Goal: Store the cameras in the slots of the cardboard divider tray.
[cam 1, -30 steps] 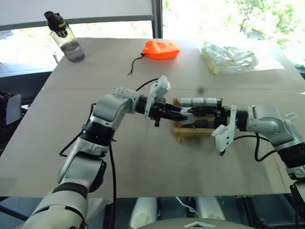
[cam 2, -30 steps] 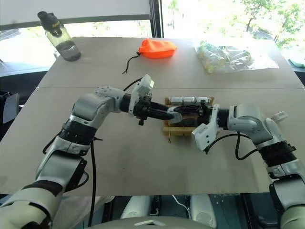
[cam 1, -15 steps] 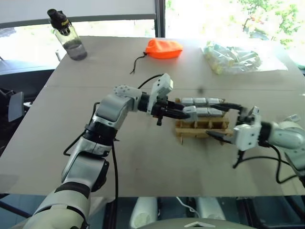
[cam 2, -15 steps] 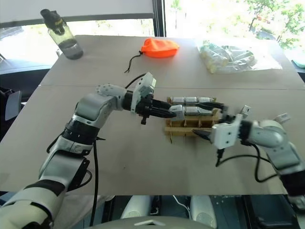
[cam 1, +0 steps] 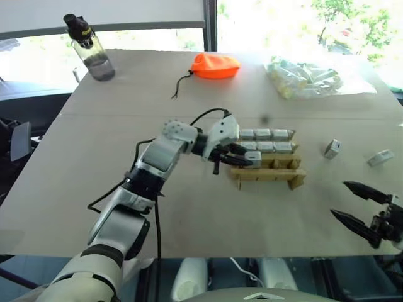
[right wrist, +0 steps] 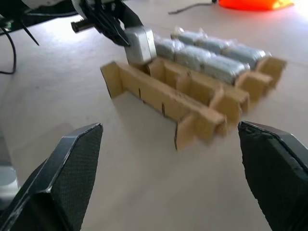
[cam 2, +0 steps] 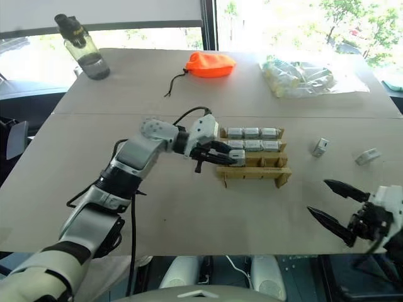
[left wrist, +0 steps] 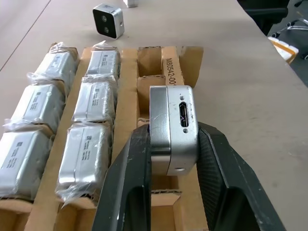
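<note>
The cardboard divider tray lies mid-table. Wrapped cameras fill its far and middle rows, three in each; the front row's compartments are empty. My left gripper is shut on a bare silver camera, held just above the left end of the front row with its port side facing my wrist camera. Two loose cameras lie on the table to the right of the tray. My right gripper hangs open and empty near the front right table edge, well clear of the tray.
Along the far side stand a water bottle, an orange drawstring pouch and a clear plastic bundle of pale tubes. Bare tabletop lies between the tray and the front edge.
My right gripper has left the tray, swung out to the front right and opened wide. The left gripper has kept the camera, rolled it and sunk slightly toward the front row.
</note>
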{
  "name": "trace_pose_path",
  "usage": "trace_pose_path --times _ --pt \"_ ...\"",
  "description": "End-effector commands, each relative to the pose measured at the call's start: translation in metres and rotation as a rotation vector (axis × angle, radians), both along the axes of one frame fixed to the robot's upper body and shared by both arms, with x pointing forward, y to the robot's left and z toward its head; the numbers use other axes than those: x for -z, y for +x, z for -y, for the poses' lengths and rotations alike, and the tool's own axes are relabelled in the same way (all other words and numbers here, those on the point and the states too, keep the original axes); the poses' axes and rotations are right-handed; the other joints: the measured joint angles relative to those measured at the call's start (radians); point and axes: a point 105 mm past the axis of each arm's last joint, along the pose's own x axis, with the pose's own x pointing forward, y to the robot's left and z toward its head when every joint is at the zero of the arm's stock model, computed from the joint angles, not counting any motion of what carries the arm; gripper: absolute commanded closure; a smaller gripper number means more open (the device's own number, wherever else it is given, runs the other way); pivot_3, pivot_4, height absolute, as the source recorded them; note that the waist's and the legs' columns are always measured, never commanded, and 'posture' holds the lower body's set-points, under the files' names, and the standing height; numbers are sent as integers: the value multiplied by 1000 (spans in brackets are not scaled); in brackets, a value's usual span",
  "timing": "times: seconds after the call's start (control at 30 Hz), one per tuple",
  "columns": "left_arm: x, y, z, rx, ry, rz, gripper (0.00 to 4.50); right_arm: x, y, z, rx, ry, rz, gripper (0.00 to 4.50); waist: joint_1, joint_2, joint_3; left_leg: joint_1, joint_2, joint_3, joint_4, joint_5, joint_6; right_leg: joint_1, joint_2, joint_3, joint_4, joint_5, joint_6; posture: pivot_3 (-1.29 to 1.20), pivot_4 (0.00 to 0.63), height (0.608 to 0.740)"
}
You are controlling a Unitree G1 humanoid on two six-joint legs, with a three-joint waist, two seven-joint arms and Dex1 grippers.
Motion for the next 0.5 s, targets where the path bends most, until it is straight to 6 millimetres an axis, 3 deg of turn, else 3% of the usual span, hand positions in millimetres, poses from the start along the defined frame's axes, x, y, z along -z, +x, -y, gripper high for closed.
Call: trace_pose_path --times 0.03,0.17,0.5 --pt "-9 2 3 1 9 57 3795 -11 -8 12 -4 -29 95 48 0 1 -1 0 0 0 0 0 0 0 0 0 0 0 0 0 150 740" --pt "-5 1 1 -3 46 77 3795 -8 -12 22 -9 -62 68 48 0 1 -1 0 0 -1 0 0 0 0 0 0 1 0 0 0 150 740" --pt "-1 2 -2 -27 84 106 3795 -8 -12 22 -27 -67 53 48 1 1 -1 0 0 -1 0 0 0 0 0 1 1 0 0 0 150 740"
